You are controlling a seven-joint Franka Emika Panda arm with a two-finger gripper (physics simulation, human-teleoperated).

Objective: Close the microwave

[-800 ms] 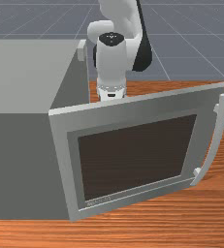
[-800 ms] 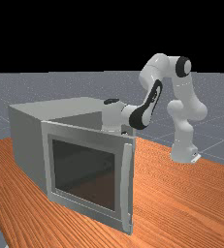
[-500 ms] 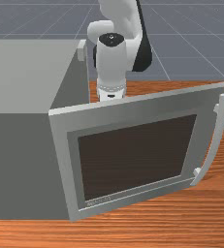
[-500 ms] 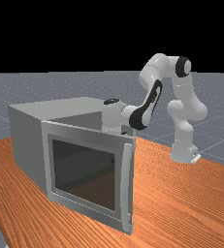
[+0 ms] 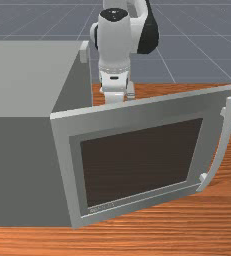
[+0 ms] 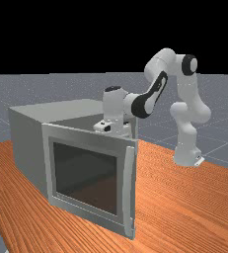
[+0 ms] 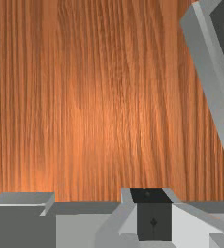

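White claw [image 5: 114, 89] points down behind the open microwave door [image 5: 137, 111].

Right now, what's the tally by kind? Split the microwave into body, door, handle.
Robot arm: 1
Microwave body: 1
Door: 1
Door handle: 1
Table: 1
Total: 5

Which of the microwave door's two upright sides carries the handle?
The free side at the front view's right, standing away from the microwave body; the hinged side meets the body.
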